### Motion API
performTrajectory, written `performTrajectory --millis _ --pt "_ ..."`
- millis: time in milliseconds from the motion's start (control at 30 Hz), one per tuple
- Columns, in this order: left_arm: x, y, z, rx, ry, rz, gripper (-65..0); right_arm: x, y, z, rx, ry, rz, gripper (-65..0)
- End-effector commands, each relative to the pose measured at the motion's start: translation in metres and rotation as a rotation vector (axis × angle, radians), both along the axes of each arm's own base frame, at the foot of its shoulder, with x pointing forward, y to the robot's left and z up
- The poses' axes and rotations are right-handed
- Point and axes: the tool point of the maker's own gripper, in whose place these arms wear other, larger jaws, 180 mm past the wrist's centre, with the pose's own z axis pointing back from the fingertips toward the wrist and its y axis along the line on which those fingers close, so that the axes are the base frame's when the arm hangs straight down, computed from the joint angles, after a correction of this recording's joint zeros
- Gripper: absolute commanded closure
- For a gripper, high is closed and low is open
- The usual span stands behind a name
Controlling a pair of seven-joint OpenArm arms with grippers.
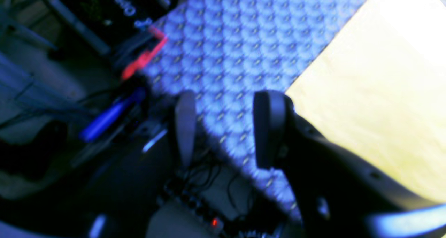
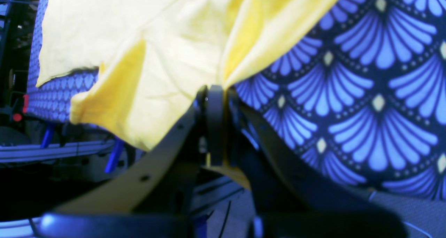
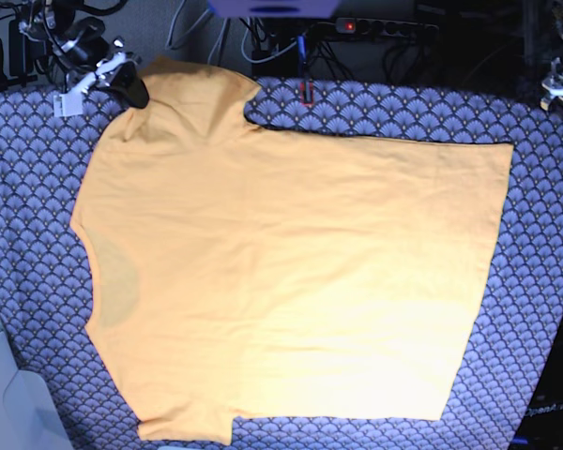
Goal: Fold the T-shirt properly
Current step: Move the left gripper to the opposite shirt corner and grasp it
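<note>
Clenched on a sleeve edge of the T-shirt [image 2: 167, 74], the right gripper [image 2: 214, 102] sits at the far corner of the patterned cloth [image 2: 366, 91]. Released with nothing between its jaws, the left gripper [image 1: 223, 126] hovers over bare cloth beside the shirt's hem. Beyond, the shirt lies spread flat, cloth showing all round.

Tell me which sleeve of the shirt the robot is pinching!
The sleeve at the top of the base view, beside the right gripper, whose jaws are shut on its edge. The other sleeve lies flat, untouched.
</note>
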Motion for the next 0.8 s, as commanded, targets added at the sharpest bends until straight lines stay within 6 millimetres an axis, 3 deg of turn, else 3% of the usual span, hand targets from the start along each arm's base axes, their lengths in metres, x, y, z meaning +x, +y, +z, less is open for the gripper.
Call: performTrajectory --millis 0,100,467,633,767 --pt "0.004 0.002 0.01 0.039 -0.021 -0.01 -27.2 -0.03 -0.005 -0.022 -0.081 0.145 0.081 0.0" --pt "0.005 0.003 0.002 0.029 0.014 -0.013 -27.2 -0.029 -0.007 -0.022 -0.085 0.144 0.083 0.0" --pt "0.049 0.006 -0.045 -0.143 0.045 -0.052 -27.2 -0.028 -0.007 -0.02 -0.088 0.139 0.085 0.0" --pt "0.059 0.006 -0.064 -0.177 0.058 -0.057 -27.2 -0.023 -0.006 -0.021 -0.088 0.134 0.09 0.0" --pt "0.074 -0.007 -0.084 -0.171 0.11 -0.091 -27.2 -0.022 -0.006 -0.021 -0.087 0.132 0.093 0.0"
